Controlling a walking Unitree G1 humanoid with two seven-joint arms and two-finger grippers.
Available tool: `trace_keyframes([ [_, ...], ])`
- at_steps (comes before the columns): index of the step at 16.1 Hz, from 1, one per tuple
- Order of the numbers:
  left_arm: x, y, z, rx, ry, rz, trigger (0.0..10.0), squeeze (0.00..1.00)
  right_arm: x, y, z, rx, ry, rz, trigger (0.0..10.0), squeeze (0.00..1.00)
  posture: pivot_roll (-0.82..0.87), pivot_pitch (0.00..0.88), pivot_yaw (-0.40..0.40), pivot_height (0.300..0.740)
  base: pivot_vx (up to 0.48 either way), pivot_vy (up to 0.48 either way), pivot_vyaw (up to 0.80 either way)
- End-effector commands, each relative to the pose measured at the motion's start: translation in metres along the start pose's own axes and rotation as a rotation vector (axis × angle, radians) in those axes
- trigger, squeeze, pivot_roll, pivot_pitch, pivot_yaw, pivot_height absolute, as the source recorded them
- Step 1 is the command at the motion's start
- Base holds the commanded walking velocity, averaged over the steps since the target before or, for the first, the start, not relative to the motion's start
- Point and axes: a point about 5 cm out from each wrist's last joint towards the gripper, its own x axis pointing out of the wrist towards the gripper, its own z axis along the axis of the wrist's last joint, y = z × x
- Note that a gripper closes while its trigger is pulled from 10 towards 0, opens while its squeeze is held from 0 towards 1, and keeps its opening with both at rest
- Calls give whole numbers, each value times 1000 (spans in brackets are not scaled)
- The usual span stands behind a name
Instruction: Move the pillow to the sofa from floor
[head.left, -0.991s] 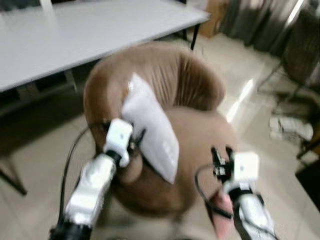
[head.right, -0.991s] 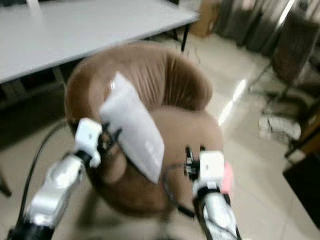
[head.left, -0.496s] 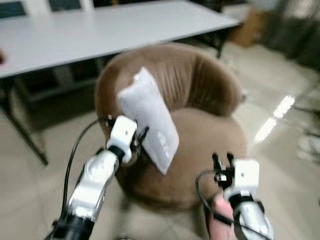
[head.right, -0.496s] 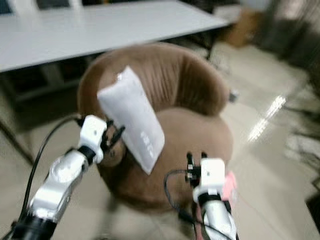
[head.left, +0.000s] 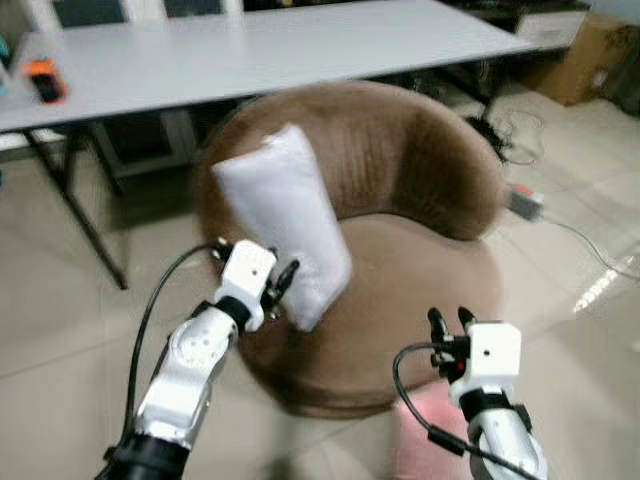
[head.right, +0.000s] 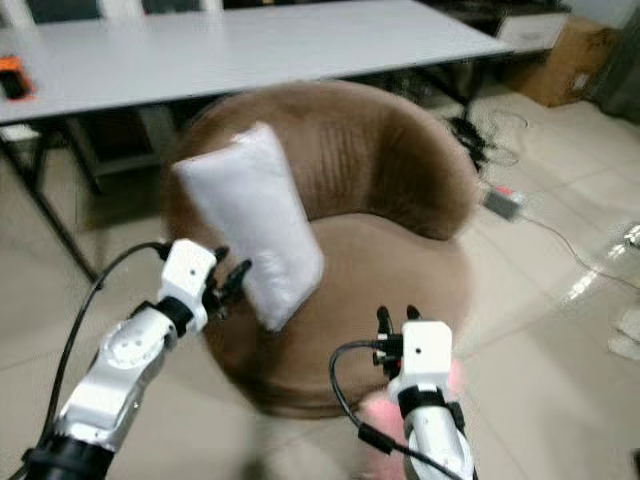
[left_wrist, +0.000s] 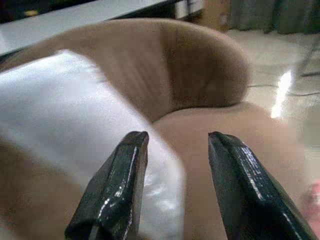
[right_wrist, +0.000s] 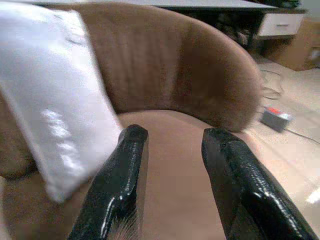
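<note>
A white pillow (head.left: 285, 225) leans tilted against the left arm of the round brown sofa chair (head.left: 420, 250), its lower corner over the seat's edge. My left gripper (head.left: 283, 285) is right at the pillow's lower edge. In the left wrist view its fingers (left_wrist: 120, 185) stand apart, open, with the pillow (left_wrist: 60, 110) just beyond them. My right gripper (head.left: 450, 322) hovers open in front of the seat, apart from the pillow. The right wrist view looks past its spread fingers (right_wrist: 125, 170) at the seat and the pillow (right_wrist: 50, 85).
A long white table (head.left: 250, 45) stands behind the chair, with a black leg (head.left: 80, 215) at the left and an orange object (head.left: 45, 80) on top. A power strip (head.left: 525, 203) and cables lie on the tiled floor to the right, near a cardboard box (head.left: 590, 45).
The view has swung, so the chair and table sit differently in the picture. The pillow still leans on the chair's arm, with the left gripper staying at its lower edge.
</note>
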Motion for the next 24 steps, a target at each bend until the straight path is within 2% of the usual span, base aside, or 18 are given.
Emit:
trace_keyframes([
  [1, 1, -4, 3, 16, -6, -24, 10000, 0, 0, -3, 2, -5, -13, -19, 10000, 0, -26, 14, 3, 740, 0, -480, 0],
  [6, -7, -5, -4, 11, 14, -19, 10000, 0, 1, -4, 1, -7, -13, -28, 10000, 0, -22, 20, -5, 740, 0, -480, 0],
  [8, -7, -6, -3, 14, 13, -16, 10000, 0, 2, -1, 3, 0, -20, 4, 10000, 0, -20, 23, -8, 740, 0, -480, 284],
  [24, -6, -6, -1, 14, -15, 23, 10000, 0, 8, 5, 4, -21, -26, 89, 10000, 0, -13, 35, -27, 740, 0, -480, 800],
])
